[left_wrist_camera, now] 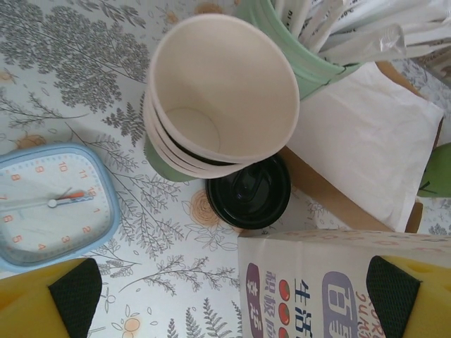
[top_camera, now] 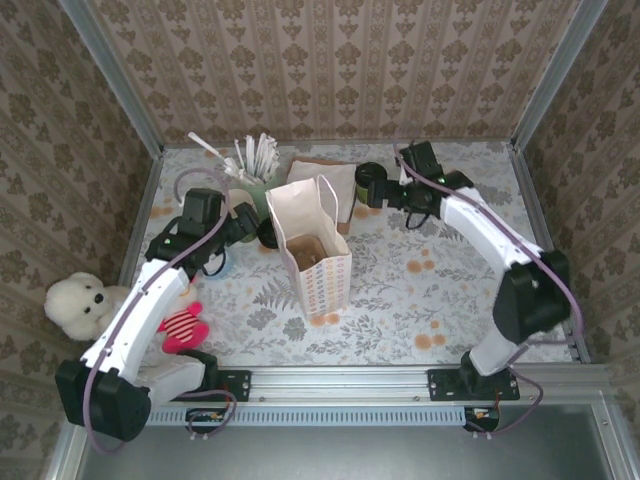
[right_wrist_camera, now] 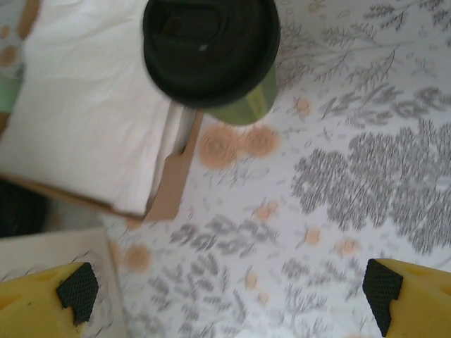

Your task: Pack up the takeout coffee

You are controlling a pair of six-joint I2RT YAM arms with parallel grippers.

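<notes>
The takeout coffee, an olive-green cup with a black lid, stands at the back of the table beside a pile of white napkins. My right gripper hangs open above the tablecloth just in front of it, nothing between its pads. A printed paper bag stands open in the middle of the table. My left gripper is open at the bag's left side, over the bag's edge and the cloth. A black round lid lies just beyond it.
A stack of lidless cream cups and a pale green cup of wrapped straws stand behind the left gripper. A blue alarm clock lies to its left. A white plush bear and a pink toy sit at the near left.
</notes>
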